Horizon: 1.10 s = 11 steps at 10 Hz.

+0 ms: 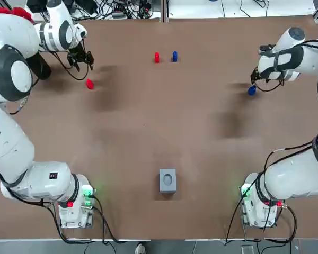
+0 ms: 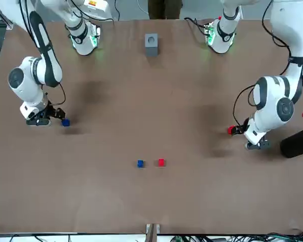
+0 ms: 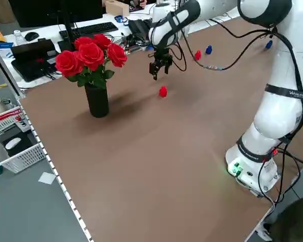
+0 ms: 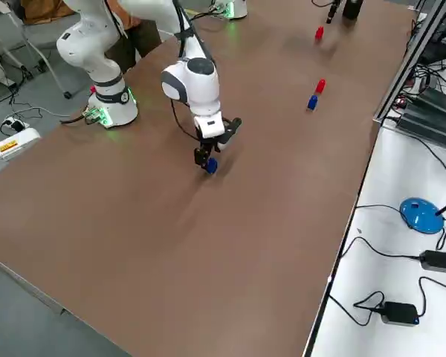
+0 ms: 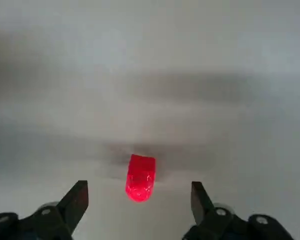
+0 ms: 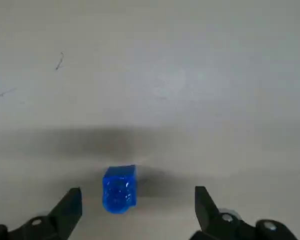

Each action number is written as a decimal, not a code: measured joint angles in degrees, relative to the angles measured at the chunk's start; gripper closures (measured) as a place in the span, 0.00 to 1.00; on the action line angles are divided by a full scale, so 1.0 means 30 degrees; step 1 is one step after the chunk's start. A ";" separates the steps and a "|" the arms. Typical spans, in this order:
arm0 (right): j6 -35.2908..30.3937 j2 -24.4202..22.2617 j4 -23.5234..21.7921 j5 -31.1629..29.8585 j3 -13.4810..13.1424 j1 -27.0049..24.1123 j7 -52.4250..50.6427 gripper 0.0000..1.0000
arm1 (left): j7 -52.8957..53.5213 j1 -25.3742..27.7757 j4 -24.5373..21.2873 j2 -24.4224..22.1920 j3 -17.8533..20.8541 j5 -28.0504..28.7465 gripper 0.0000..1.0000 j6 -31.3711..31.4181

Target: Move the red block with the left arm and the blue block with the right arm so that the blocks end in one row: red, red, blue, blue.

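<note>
Red block lies loose, well left of the middle pair, where a second red block and a blue block stand just beside each other; the loose blue block lies well right of that pair. The left gripper hovers over its red block and the right gripper over its blue one, both with fingers spread. Each should probably descend straight, centre the block between its fingers, grip the flat sides, then set down in line beside the pair's matching colour without nudging it.
</note>
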 joint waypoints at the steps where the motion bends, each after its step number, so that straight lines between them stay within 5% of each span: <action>1: 0.0379 0.0331 -0.0038 0.0011 0.0028 0.0031 0.0000 0.04 | -0.0003 0.0009 -0.0320 0.0148 0.0000 0.0164 0.10 0.0153; 6: 0.0967 0.1025 -0.0046 0.0250 0.0075 0.0189 0.0019 0.22 | -0.0003 0.0008 -0.1045 0.0883 -0.0001 0.0190 0.23 0.0884; 9: 0.0949 0.1032 -0.0053 0.1076 0.0139 0.0565 0.0031 0.33 | -0.0003 0.0008 -0.1046 0.0901 -0.0002 0.0194 0.68 0.0905; 11: 0.0928 0.1041 -0.0154 0.1409 0.0145 0.0818 0.0043 0.33 | -0.0003 0.0007 -0.1041 0.0903 -0.0004 0.0204 0.70 0.0917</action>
